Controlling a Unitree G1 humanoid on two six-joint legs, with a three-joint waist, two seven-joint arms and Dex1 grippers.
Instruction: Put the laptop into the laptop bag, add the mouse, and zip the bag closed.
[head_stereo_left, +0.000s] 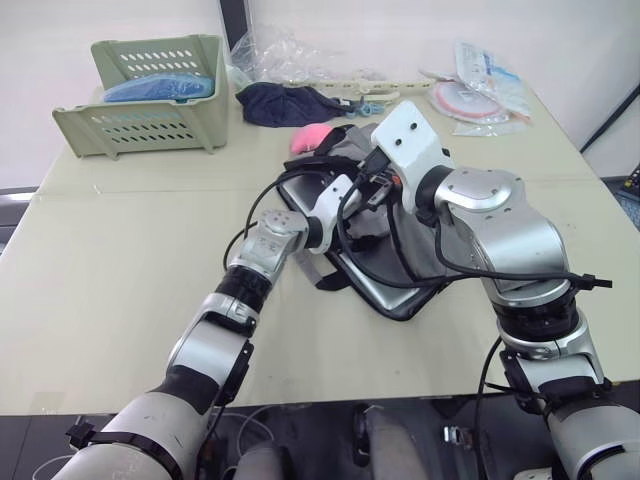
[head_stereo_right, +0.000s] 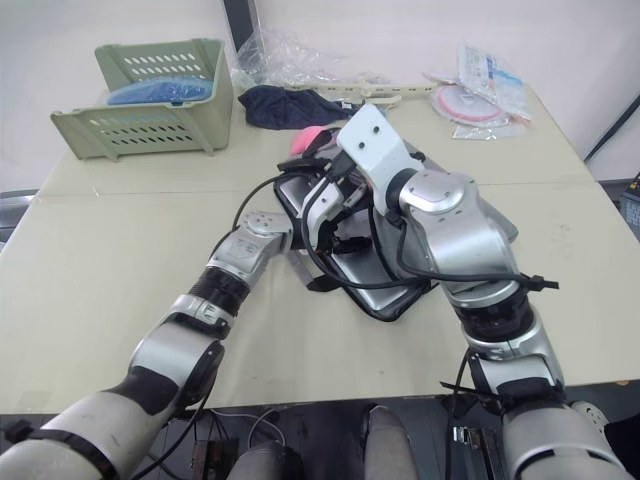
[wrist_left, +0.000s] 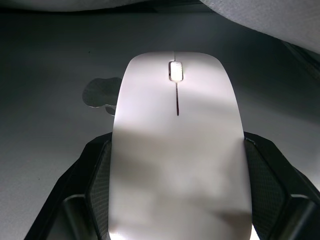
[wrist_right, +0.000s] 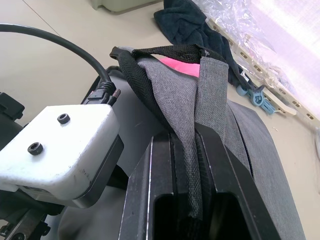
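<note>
Left pincer (wrist_left: 175, 200) pinching mouse (wrist_left: 177, 145) inside laptop bag (wrist_right: 250, 145); right pincer (wrist_right: 192, 165) clamping bag's edge; laptop (head_stereo_left: 385, 292) mostly hidden, frame centre.

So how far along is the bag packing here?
Not done yet: the laptop sits in the laptop bag, one edge showing at the mouth. In hand: the left gripper holds the mouse over the laptop's lid, while the right gripper pinches the bag's edge up. Left: releasing the mouse inside and zipping shut.
</note>
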